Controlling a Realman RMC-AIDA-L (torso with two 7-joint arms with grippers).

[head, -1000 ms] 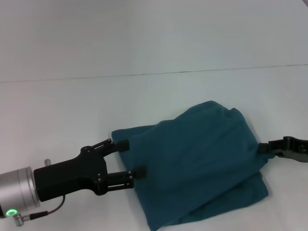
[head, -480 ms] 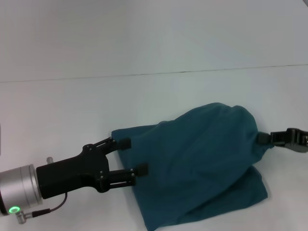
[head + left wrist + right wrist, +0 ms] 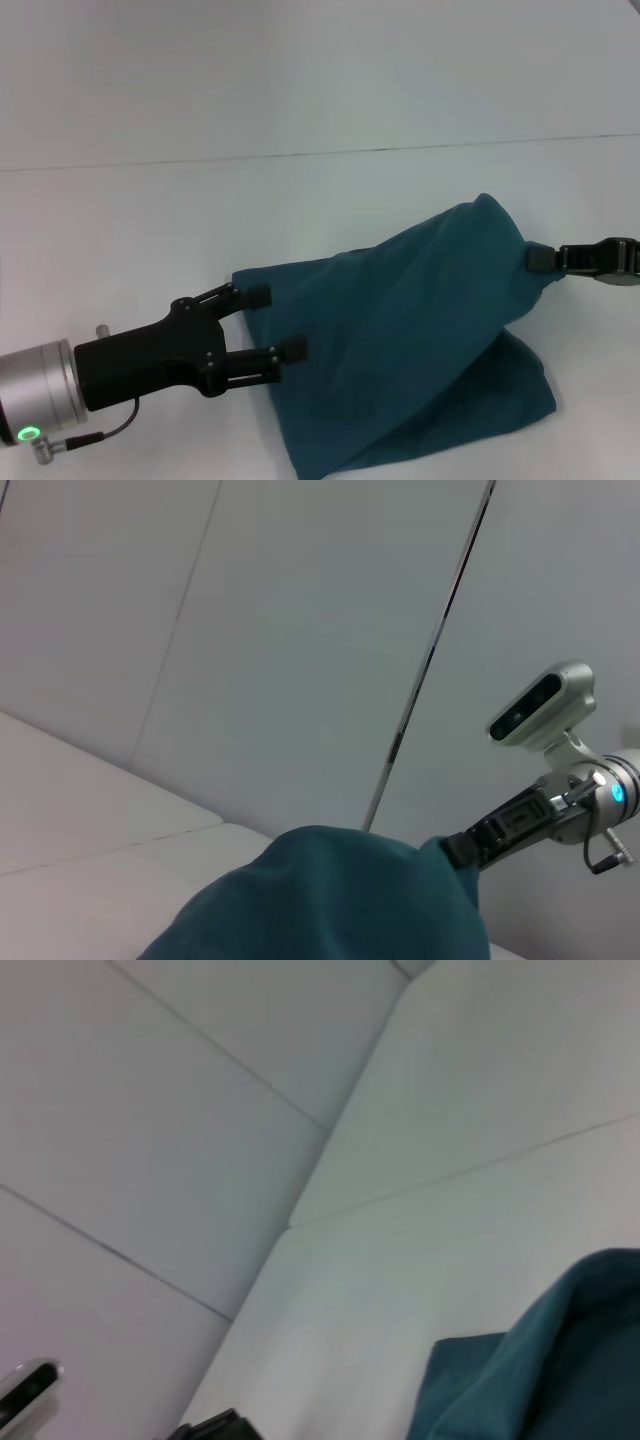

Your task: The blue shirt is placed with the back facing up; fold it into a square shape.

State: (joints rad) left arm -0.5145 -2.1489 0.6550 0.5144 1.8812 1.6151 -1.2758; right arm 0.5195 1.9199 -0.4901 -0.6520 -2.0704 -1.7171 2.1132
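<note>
Head view: blue shirt (image 3: 400,340) bottom cropped

Right tool (image 3: 540,259) tips buried in blue shirt (image 3: 420,340) (bottom hem cropped)

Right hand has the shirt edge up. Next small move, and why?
Probably carry the right hand leftward over the large dark teal-blue soft fabric shirt: it holds the shirt's right edge lifted, while the open left hand sits at the left edge, gripping nothing.
</note>
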